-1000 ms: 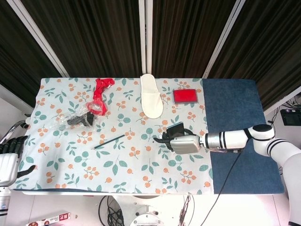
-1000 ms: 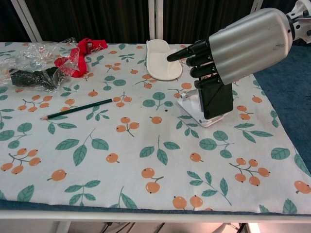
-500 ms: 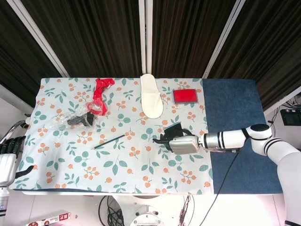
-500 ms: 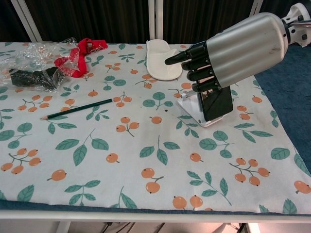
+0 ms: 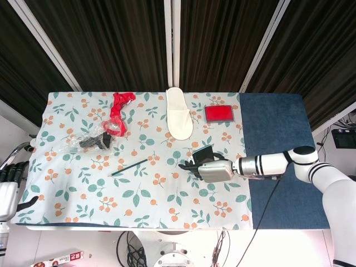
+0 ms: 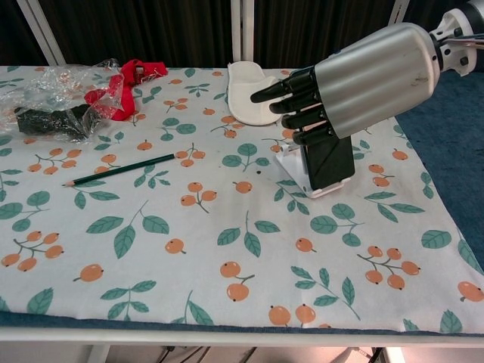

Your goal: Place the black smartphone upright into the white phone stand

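Note:
The black smartphone (image 6: 327,159) stands upright in the white phone stand (image 6: 292,169), near the table's right-middle; the head view shows the smartphone (image 5: 204,153) partly under my hand. My right hand (image 6: 355,79) holds the phone's upper part, its fingers (image 6: 291,106) stretched out leftward past the phone. The thumb is hidden. In the head view the right hand (image 5: 214,170) lies just in front of the stand. My left hand (image 5: 8,186) hangs off the table's front left corner, holding nothing.
A white slipper (image 6: 249,94) lies just behind the stand. A pencil (image 6: 119,170), a clear plastic bag with a black item (image 6: 45,106) and a red strap (image 6: 125,79) lie to the left. A red box (image 5: 218,113) sits at the back; blue cloth (image 5: 278,139) covers the right.
My right hand slid slightly left. The phone moved with it and stands in the stand. My left hand barely moved.

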Tool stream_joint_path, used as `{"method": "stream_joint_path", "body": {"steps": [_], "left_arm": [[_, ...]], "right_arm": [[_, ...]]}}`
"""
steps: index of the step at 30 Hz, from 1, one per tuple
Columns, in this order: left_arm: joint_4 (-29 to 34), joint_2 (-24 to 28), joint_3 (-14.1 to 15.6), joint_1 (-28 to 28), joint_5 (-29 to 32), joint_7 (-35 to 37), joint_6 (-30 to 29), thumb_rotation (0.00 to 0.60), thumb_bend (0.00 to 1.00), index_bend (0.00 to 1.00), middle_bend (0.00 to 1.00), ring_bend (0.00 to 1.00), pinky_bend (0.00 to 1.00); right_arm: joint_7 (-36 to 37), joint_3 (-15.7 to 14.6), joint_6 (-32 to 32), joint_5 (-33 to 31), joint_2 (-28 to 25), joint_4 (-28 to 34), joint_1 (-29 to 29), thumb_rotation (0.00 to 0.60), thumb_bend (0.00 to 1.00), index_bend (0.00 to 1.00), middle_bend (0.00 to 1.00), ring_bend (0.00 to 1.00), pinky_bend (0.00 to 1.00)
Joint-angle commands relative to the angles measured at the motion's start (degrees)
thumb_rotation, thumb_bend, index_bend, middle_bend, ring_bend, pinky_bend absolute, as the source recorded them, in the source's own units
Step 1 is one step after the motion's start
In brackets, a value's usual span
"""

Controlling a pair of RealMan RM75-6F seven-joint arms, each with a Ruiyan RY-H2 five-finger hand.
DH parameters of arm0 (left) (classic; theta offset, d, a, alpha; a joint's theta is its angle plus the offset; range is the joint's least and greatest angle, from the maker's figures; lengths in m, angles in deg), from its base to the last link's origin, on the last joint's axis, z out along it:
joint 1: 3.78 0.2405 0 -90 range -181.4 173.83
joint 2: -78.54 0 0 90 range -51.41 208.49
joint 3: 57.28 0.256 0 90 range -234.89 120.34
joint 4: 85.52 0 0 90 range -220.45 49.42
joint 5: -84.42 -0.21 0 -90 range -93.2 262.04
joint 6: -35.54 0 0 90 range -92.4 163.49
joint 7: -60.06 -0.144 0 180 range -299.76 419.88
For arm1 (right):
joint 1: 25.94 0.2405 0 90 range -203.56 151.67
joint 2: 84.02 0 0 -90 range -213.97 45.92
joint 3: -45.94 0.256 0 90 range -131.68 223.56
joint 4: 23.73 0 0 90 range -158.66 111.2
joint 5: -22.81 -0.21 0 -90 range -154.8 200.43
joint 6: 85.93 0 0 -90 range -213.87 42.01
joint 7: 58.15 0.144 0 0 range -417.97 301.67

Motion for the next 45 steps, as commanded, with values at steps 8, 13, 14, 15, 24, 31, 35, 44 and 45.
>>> {"method": "stream_joint_path", "body": {"steps": [8, 13, 14, 15, 24, 31, 35, 44, 45], "left_arm": [[0.1, -0.2, 0.0, -0.1, 0.1, -0.2, 0.3, 0.600, 0.00, 0.12, 0.16, 0.13, 0.23], [0.3, -0.1, 0.1, 0.0, 0.2, -0.4, 0.5, 0.600, 0.00, 0.12, 0.16, 0.13, 0.23], [0.3, -0.1, 0.1, 0.0, 0.2, -0.5, 0.5, 0.600, 0.00, 0.12, 0.16, 0.13, 0.23], [0.3, -0.1, 0.1, 0.0, 0.2, -0.5, 0.5, 0.600, 0.00, 0.12, 0.16, 0.13, 0.23], [0.5, 0.0, 0.1, 0.0, 0.4, -0.8, 0.7, 0.600, 0.00, 0.12, 0.16, 0.13, 0.23], [0.6, -0.2, 0.1, 0.0, 0.4, -0.8, 0.8, 0.600, 0.00, 0.12, 0.16, 0.13, 0.24], [0.7, -0.2, 0.1, -0.1, 0.4, -0.7, 1.0, 0.600, 0.00, 0.12, 0.16, 0.13, 0.24], [0.8, -0.2, -0.2, -0.1, 0.3, -0.4, 0.6, 0.600, 0.00, 0.12, 0.16, 0.13, 0.24], [0.7, -0.2, -0.2, -0.1, 0.3, -0.4, 0.6, 0.600, 0.00, 0.12, 0.16, 0.13, 0.24]], "right_arm": [[0.1, -1.0, -0.2, -0.6, 0.2, -0.4, -0.3, 0.600, 0.47, 0.55, 0.22, 0.08, 0.00], [-0.8, -1.2, 0.4, -1.0, 0.3, -0.5, -0.4, 0.600, 0.39, 0.16, 0.07, 0.00, 0.00], [-0.9, -1.2, 0.4, -1.1, 0.3, -0.4, -0.5, 0.600, 0.38, 0.10, 0.05, 0.00, 0.00], [-1.0, -1.3, 0.5, -1.2, 0.3, -0.3, -0.5, 0.600, 0.37, 0.04, 0.03, 0.00, 0.00], [-0.9, -1.7, 0.4, -1.7, -0.2, 0.5, -0.6, 0.600, 0.32, 0.00, 0.00, 0.00, 0.00], [-1.2, -1.5, -0.8, -2.4, -1.4, 1.7, -1.1, 0.600, 0.30, 0.00, 0.00, 0.00, 0.00], [-2.1, 0.0, -3.0, -4.2, -3.8, 4.0, -2.2, 0.600, 0.29, 0.00, 0.00, 0.00, 0.00], [-4.8, 5.1, -12.4, -17.7, -13.0, 18.6, -15.0, 0.600, 0.24, 0.00, 0.00, 0.00, 0.00], [-4.9, 5.7, -13.7, -19.7, -13.4, 20.2, -17.0, 0.600, 0.24, 0.00, 0.00, 0.00, 0.00]]}}
